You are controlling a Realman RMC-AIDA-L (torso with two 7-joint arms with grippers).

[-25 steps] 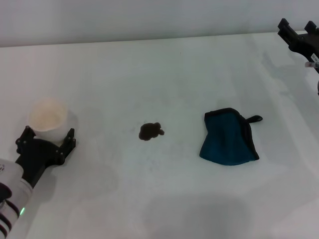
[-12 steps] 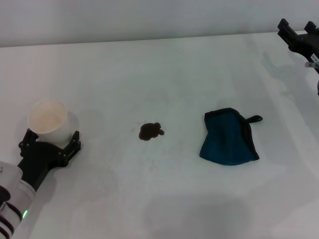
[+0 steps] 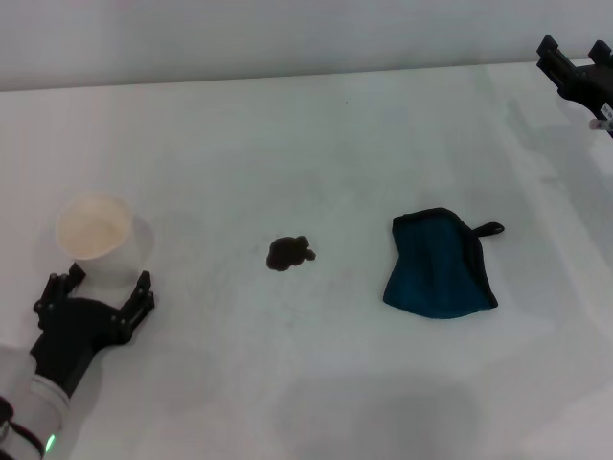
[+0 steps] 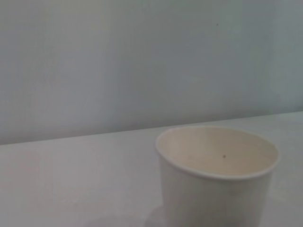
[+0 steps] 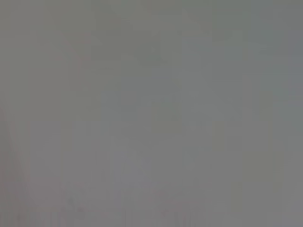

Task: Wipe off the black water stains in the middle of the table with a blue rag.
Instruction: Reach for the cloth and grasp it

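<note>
My left gripper (image 3: 101, 289) sits at the near left of the table (image 3: 316, 134), fingers spread to either side of the foot of a white paper cup (image 3: 99, 241) and, as far as I can judge, not gripping it. My right gripper (image 3: 578, 69) hangs at the far right corner; its fingers stand open. The blue rag (image 3: 439, 264) lies flat right of centre, untouched. The black water stains (image 3: 288, 253) lie mid-table, between cup and rag, well apart from both.

Step in hand, as I judge it: letting go of the cup and backing away from it. Next I should bring the right gripper down over the rag's bunched middle rather than its thin black edging, pinch a thick fold, then drag it flat across the blotch.

The rag is soft, folded teal cloth with a small black loop at one corner. The stain is a small, lobed, dark brown blotch. The table is smooth plain white, and the cup is thin-walled paper.
</note>
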